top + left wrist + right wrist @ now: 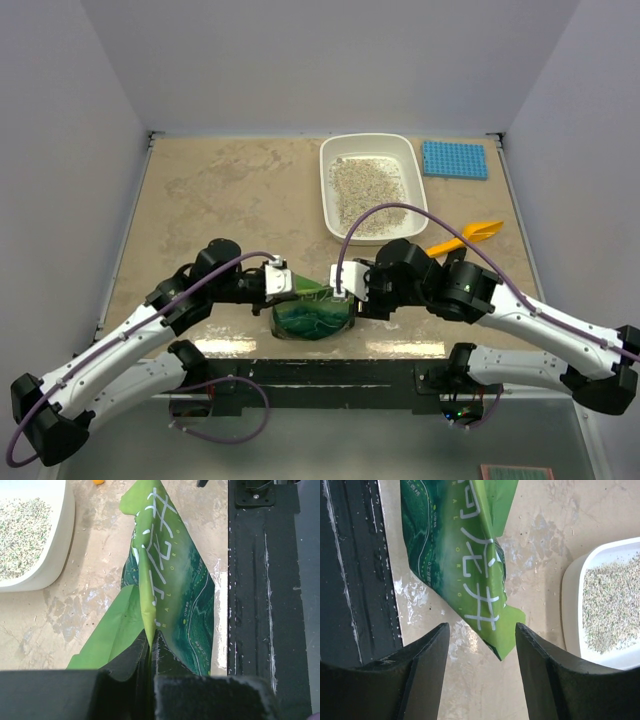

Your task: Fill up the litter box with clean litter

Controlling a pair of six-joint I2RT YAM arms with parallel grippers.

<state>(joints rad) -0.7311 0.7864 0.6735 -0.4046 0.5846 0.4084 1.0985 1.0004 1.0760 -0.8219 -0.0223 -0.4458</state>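
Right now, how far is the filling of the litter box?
Done: litter already covers much of the box floor. In hand: the left gripper is shut on the green bag; the right gripper is open around its corner, not gripping. Left: probably only releasing the bag, unless more litter is wanted.

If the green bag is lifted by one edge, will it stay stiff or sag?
Probably floppy: the bag is creased and folded where the left gripper pinches it. Lifted there alone, it would likely sag and swing, since the right gripper stands open, not holding it. Its smooth film may slip from a thin pinch.
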